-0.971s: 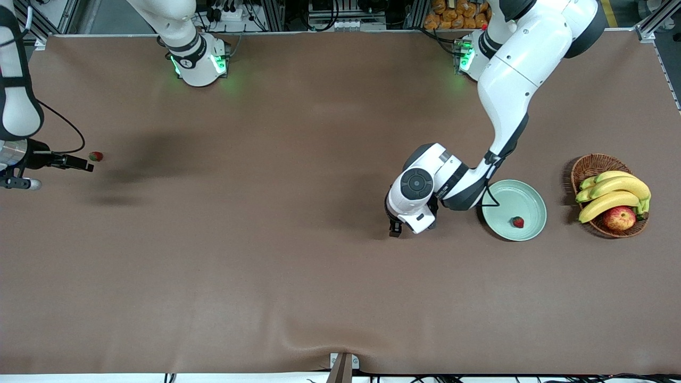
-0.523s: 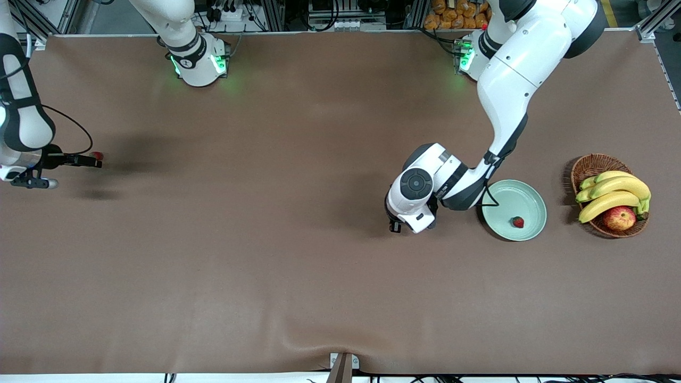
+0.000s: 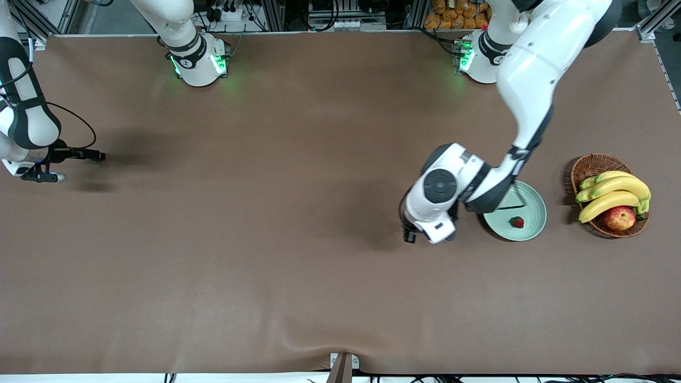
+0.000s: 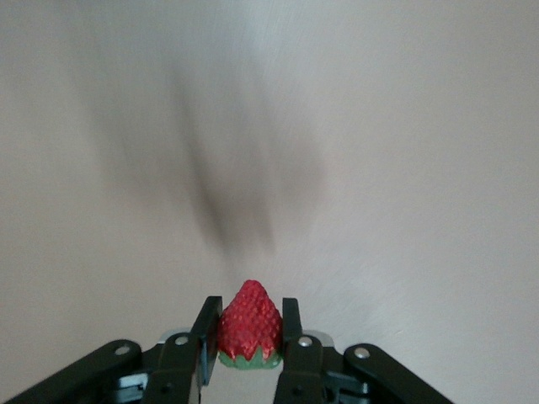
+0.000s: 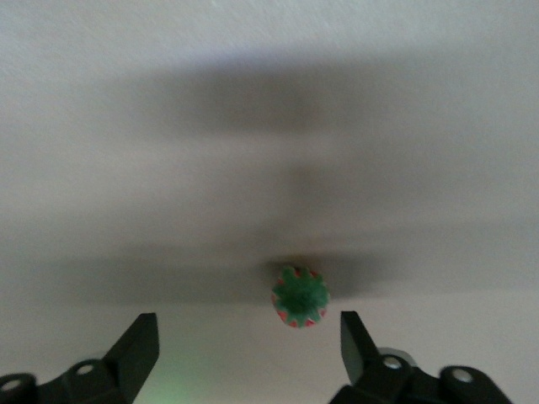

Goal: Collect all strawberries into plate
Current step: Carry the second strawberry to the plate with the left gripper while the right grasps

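Note:
My left gripper [image 3: 409, 237] is over the table beside the pale green plate [image 3: 534, 205], on the side toward the right arm's end. In the left wrist view it [image 4: 249, 305] is shut on a red strawberry [image 4: 249, 324], tip outward. A second strawberry [image 3: 516, 222] lies in the plate. My right gripper [image 3: 99, 156] is at the right arm's end of the table. In the right wrist view it [image 5: 248, 330] is open, with a third strawberry [image 5: 300, 296] on the cloth just ahead of the fingers, green cap toward the camera. That berry is hidden in the front view.
A brown wicker basket [image 3: 590, 166] with bananas [image 3: 612, 192] and a red-yellow apple [image 3: 620, 218] stands beside the plate, toward the left arm's end. The left arm's forearm hangs over part of the plate.
My left gripper has moved closer to the plate with its strawberry. My right gripper has moved forward over the third strawberry, which now no longer shows in the front view.

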You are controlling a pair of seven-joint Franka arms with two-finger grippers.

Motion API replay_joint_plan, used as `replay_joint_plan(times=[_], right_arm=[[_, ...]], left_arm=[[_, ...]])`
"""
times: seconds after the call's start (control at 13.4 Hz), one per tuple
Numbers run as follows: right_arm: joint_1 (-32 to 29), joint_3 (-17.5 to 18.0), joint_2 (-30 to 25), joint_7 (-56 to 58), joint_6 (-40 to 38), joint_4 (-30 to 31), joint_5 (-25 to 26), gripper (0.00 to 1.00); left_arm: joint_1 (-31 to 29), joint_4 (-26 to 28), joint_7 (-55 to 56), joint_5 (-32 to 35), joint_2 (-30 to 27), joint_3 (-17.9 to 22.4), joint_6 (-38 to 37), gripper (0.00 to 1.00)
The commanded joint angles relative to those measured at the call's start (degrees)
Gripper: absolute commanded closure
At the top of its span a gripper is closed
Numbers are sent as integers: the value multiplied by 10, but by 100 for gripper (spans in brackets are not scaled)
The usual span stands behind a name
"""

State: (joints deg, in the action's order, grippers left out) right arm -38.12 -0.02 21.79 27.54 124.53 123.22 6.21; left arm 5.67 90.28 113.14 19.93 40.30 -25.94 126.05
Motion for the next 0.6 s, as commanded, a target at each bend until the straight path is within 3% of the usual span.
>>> replay_joint_plan(times=[0.0,0.22,0.45,0.52], right_arm=[[-24,11,4,16,12,11,25,23],[-27,11,18,16,31,11,28,29],[-30,12,27,22,42,10,28,32],[-29,12,29,22,47,10,28,38]], left_arm=[[-31,17,-80,-11,-55,-5,-58,100],[-92,33,-213,-38,-70,-9,-101,100],[-153,86,-342,-38,-95,-17,-106,100],[-179,109,-394,-38,-105,-17,-106,100]])
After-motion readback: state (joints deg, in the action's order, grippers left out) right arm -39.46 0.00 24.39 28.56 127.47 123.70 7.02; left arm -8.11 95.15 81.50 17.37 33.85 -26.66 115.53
